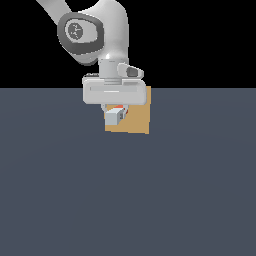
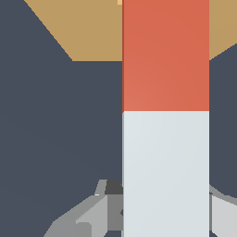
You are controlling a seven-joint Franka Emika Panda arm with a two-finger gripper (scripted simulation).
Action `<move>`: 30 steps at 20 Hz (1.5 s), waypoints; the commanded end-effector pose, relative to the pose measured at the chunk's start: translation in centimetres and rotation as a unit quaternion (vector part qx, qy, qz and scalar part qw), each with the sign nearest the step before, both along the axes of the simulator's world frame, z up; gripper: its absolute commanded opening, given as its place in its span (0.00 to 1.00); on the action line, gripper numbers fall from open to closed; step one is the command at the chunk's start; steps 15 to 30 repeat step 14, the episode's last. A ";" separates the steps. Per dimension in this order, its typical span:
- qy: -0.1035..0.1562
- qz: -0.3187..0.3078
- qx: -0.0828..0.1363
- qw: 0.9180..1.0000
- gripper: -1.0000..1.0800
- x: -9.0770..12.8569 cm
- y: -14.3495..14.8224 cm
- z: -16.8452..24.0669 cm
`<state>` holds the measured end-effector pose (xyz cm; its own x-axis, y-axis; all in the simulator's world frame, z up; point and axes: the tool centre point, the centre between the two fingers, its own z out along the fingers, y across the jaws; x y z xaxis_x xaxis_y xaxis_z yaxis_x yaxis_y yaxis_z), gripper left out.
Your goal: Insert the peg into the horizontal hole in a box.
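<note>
The tan box [image 1: 139,120] stands on the dark grey floor behind my gripper. My gripper [image 1: 115,111] is shut on the peg [image 1: 114,116], holding it level in front of the box's face. The peg's white end points toward the camera in the exterior view; its orange-red end [image 1: 119,108] points at the box. In the wrist view the peg [image 2: 165,139] runs from white near my fingers [image 2: 88,217] to orange-red [image 2: 165,55] over the box [image 2: 88,32]. The hole is hidden behind the peg and gripper.
The dark grey floor [image 1: 128,200] stretches all around the box. The arm's wrist and hand [image 1: 115,90] hang over the box's top edge.
</note>
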<state>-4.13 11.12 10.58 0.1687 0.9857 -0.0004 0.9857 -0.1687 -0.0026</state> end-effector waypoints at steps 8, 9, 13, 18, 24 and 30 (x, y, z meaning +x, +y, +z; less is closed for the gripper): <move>-0.002 0.001 0.001 1.000 0.00 1.1 6.6 0.2; -0.002 0.001 0.001 1.000 0.00 1.2 7.0 0.2; -0.002 0.001 0.001 1.000 0.00 1.4 7.7 0.2; -0.002 0.001 0.001 1.000 0.00 1.4 7.8 0.2; -0.002 0.001 0.001 1.000 0.00 1.4 7.8 0.2; -0.002 0.001 0.001 1.000 0.00 1.4 7.8 0.2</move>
